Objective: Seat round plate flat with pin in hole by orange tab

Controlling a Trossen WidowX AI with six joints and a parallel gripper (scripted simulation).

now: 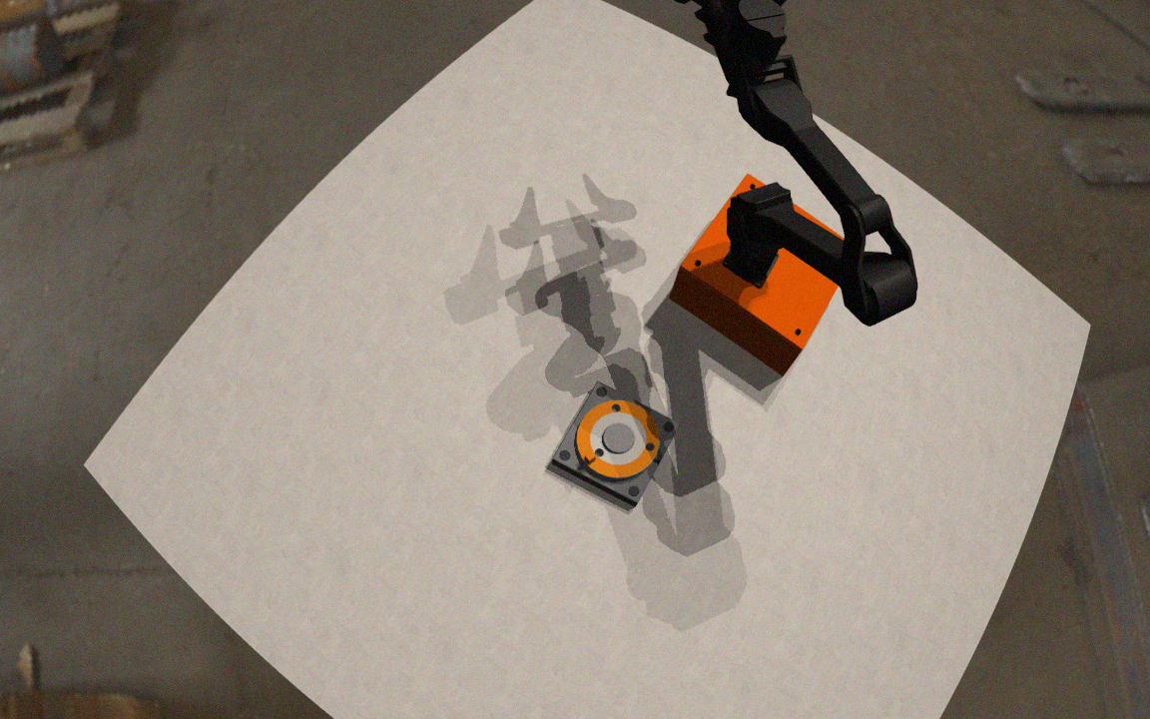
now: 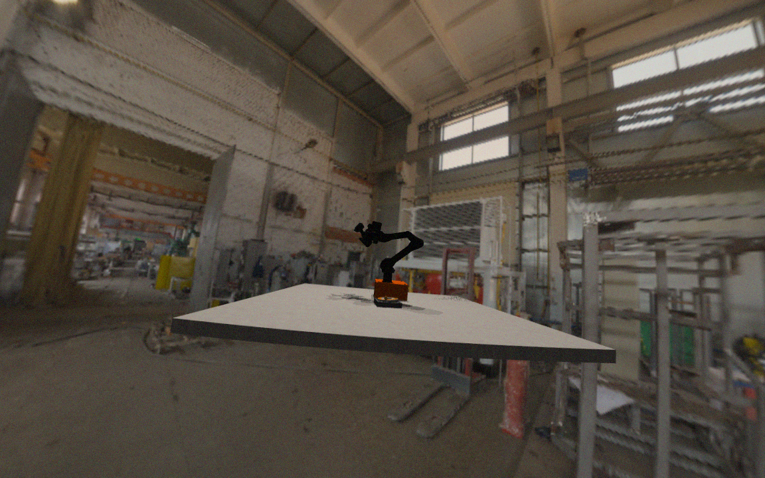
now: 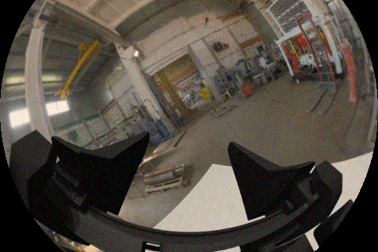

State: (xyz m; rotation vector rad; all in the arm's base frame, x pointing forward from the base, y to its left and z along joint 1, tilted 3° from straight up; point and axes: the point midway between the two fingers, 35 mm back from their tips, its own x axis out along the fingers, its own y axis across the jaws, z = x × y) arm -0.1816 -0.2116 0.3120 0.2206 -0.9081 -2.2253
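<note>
Tool (image 3: 186, 168): your jaws stand wide apart with nothing between them. The wrist view looks out at the hall and only a corner of the desk (image 3: 210, 205), so the tool is aimed outward, not down at the work.
Arm (image 1: 816, 147): folded up high above its orange mount (image 1: 754, 286), toward the far edge of the desk. It reads as a parked pose, well apart from the plate.
Plate (image 1: 617, 436): orange ring seated on the grey post (image 1: 618, 436), on the dark square base (image 1: 612, 446), near the middle of the desk.
Tab: a small dark mark sits at the plate's lower-left rim. I can't tell you from the top view whether that is the tab or the pin.
Tilt: too small here to confirm, though the task says it rides up on the pin.
Next, by my reckoning: you bring the tool down over the plate and turn it about the post until the hole meets the pin.
Risk: a pinch on one side could lift the plate off the post instead.
</note>
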